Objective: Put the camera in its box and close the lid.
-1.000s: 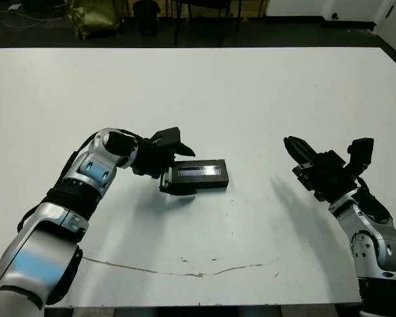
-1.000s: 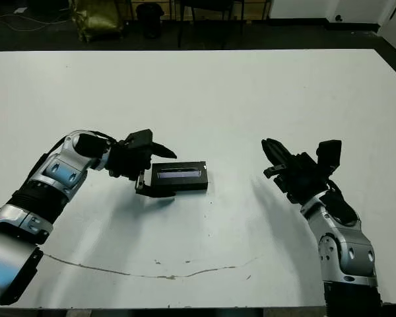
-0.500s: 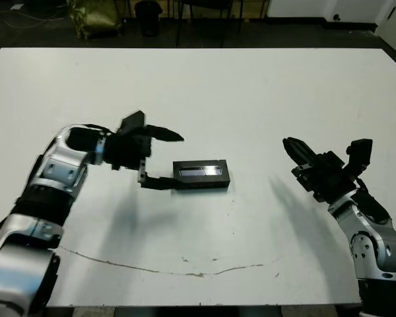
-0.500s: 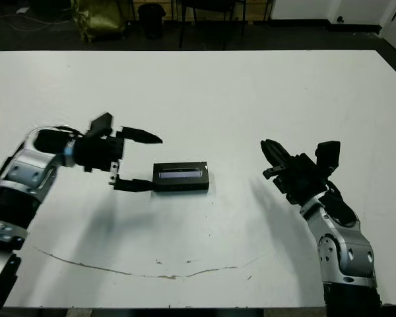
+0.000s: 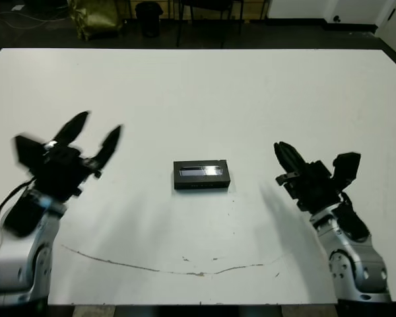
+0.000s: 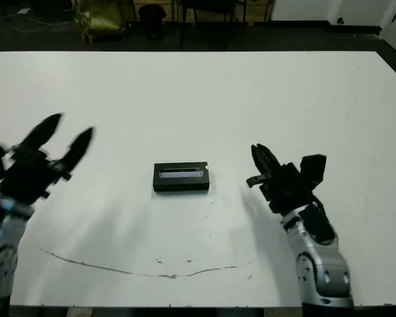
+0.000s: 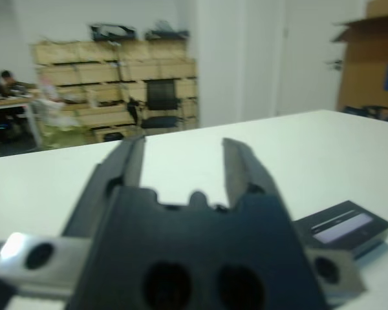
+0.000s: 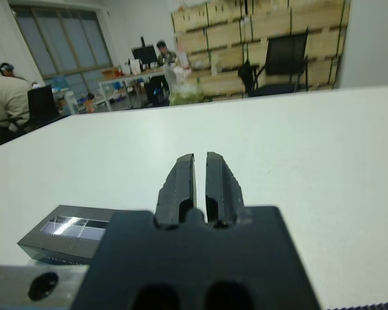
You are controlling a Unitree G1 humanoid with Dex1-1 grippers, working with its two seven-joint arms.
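A thin dark scuff line [image 5: 185, 269] runs along the near part of the white table [image 5: 204, 86]. Just beyond it, at either side, the robot's two arms hang above the surface. The left gripper [image 5: 92, 135] is raised with its fingers spread wide and nothing between them. The right gripper [image 8: 199, 177] has its fingers drawn almost together, also holding nothing.

Between the arms, well apart from both, the box [image 5: 201, 176] rests flat near the table's middle with the lid [image 6: 181, 174] seated on top, bluish strip facing up. The camera is not visible and is presumably inside.

The closed box looks like a rigid, light cardboard case with hard edges and a glossy top that may be slippery. The safest hold appears to be across its two long side walls, low enough to catch the tray as well as the lid, avoiding the shiny strip.

Chairs and stacked crates stand in the room beyond, with people seated at desks.
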